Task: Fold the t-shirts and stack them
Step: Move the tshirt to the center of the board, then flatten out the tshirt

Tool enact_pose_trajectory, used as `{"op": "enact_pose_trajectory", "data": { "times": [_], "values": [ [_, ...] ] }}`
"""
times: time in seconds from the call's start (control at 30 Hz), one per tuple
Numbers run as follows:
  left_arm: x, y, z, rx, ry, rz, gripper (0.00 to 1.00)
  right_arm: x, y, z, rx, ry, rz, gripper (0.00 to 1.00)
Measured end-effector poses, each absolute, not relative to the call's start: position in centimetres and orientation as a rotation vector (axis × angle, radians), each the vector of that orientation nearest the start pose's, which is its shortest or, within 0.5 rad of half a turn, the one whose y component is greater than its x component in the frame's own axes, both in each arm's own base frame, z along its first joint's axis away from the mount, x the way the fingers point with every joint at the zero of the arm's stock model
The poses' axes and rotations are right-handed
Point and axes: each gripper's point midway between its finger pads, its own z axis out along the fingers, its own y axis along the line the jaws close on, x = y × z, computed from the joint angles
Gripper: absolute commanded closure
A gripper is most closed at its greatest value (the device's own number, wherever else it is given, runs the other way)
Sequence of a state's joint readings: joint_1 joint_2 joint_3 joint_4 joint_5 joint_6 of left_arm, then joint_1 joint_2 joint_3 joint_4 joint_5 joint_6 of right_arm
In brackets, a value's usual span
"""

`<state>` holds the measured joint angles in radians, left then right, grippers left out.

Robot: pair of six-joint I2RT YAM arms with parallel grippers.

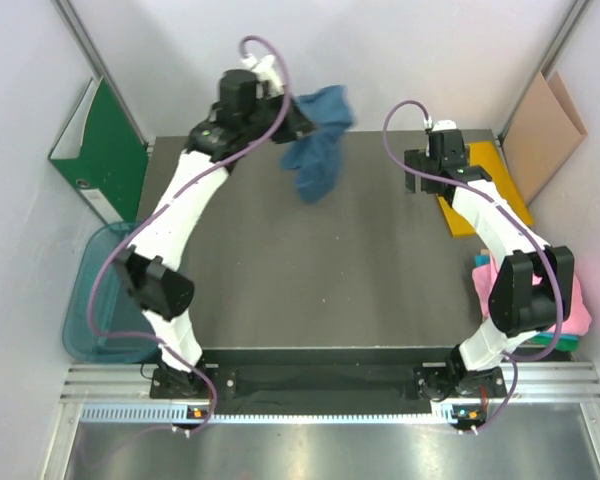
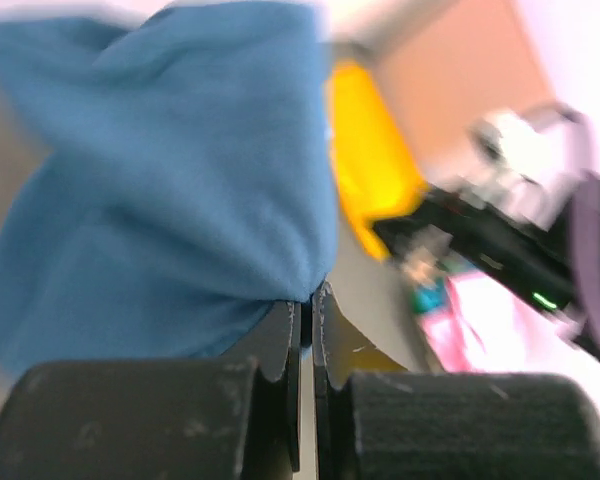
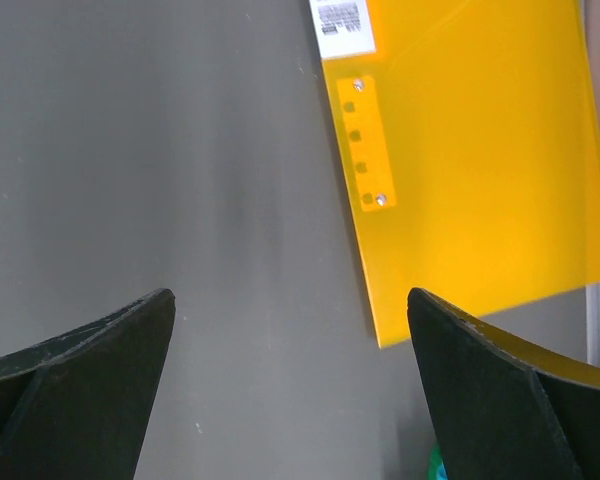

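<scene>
Top external view: the left tool (image 1: 302, 120) is raised over the far left part of the bench (image 1: 310, 290), clenched on a blue shirt (image 1: 318, 150). The shirt hangs bunched from the tool, drooping to the right of it and down toward the bench; I cannot tell whether its lowest fold touches the surface. In the left wrist view the two fingers (image 2: 280, 340) are pressed almost together, with the edge of the blue shirt (image 2: 170, 200) caught at their tips and the rest billowing up and to the left, filling most of the picture.

The right tool (image 1: 415, 170) hovers over the far right part of the bench, well apart from the blue shirt. In the right wrist view its jaws are spread wide, with nothing between them but bare bench. A yellow folder (image 3: 470, 170) lies flat just to the right of that gap.

A pink shirt (image 1: 578, 300) sits at the right edge of the bench, partly hidden by the right arm, with a teal-green shirt (image 1: 565, 342) showing under it. A green binder (image 1: 105, 150) stands at the left and a cardboard sheet (image 1: 542, 135) leans at the far right.
</scene>
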<state>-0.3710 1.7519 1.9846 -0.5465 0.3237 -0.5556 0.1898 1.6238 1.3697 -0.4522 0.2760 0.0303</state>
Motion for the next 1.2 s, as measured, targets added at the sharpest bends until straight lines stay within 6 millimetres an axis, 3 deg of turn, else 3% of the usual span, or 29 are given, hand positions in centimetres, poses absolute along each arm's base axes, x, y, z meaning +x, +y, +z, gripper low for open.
{"op": "enact_pose_trajectory", "data": {
  "times": [0.07, 0.13, 0.23, 0.33, 0.47, 0.53, 0.6, 0.67, 0.73, 0.77, 0.8, 0.87, 0.93, 1.0, 1.07, 1.2],
  "values": [
    [43.3, -30.0, 38.3, 0.164, 1.981, -1.033, 1.0, 44.2, 3.2, 18.3, -0.023, 2.256, -0.211, 0.0],
    [42.4, -32.1, 37.3, 0.207, 2.005, -1.095, 1.0, 44.0, 2.6, 18.4, -0.007, 2.255, -0.22, 0.0],
    [41.6, -32.1, 33.8, 0.164, 2.09, -1.109, 1.0, 43.9, 1.4, 18.9, 0.026, 2.246, -0.23, 0.0],
    [40.7, -29.2, 27.9, 0.023, 2.22, -1.083, 1.0, 43.8, -0.2, 19.6, 0.08, 2.229, -0.24, 0.0],
    [38.8, -22.5, 17.0, -0.296, 2.449, -0.972, 1.0, 43.7, -1.0, 20.2, 0.111, 2.216, -0.221, 0.0],
    [36.8, -18.4, 10.8, -0.501, 2.582, -0.872, 1.0, 43.8, -0.1, 20.1, 0.087, 2.222, -0.162, 0.0],
    [34.8, -15.6, 6.9, -0.656, 2.678, -0.787, 1.0, 43.8, 1.1, 20.0, 0.052, 2.227, -0.105, 0.01],
    [33.6, -13.8, 4.7, -0.754, 2.743, -0.718, 1.0, 43.8, 2.4, 20.0, 0.014, 2.229, -0.051, 0.0],
    [33.2, -12.8, 3.3, -0.802, 2.785, -0.668, 0.71, 43.7, 4.2, 19.9, -0.035, 2.234, 0.003, 0.0],
    [33.0, -12.5, 2.8, -0.811, 2.807, -0.645, 0.62, 43.6, 5.1, 19.7, -0.057, 2.238, 0.025, 0.0],
    [33.0, -12.4, 2.5, -0.809, 2.826, -0.63, 0.41, 43.5, 6.2, 19.4, -0.089, 2.246, 0.058, 0.0],
    [33.2, -12.4, 2.6, -0.803, 2.846, -0.623, 0.24, 43.3, 8.4, 18.3, -0.149, 2.281, 0.117, 0.0],
    [33.9, -12.2, 3.3, -0.766, 2.826, -0.601, 0.01, 43.2, 10.5, 16.7, -0.208, 2.324, 0.175, 0.0],
    [34.3, -12.0, 3.9, -0.736, 2.806, -0.581, 0.01, 42.5, 13.0, 14.2, -0.274, 2.389, 0.238, 0.03],
    [34.5, -11.7, 4.6, -0.715, 2.786, -0.557, 0.01, 41.1, 15.5, 11.6, -0.337, 2.474, 0.307, 0.11],
    [36.3, -11.3, 6.5, -0.664, 2.737, -0.527, 0.01, 38.7, 18.7, 8.2, -0.388, 2.624, 0.467, 0.22]
  ]
}}
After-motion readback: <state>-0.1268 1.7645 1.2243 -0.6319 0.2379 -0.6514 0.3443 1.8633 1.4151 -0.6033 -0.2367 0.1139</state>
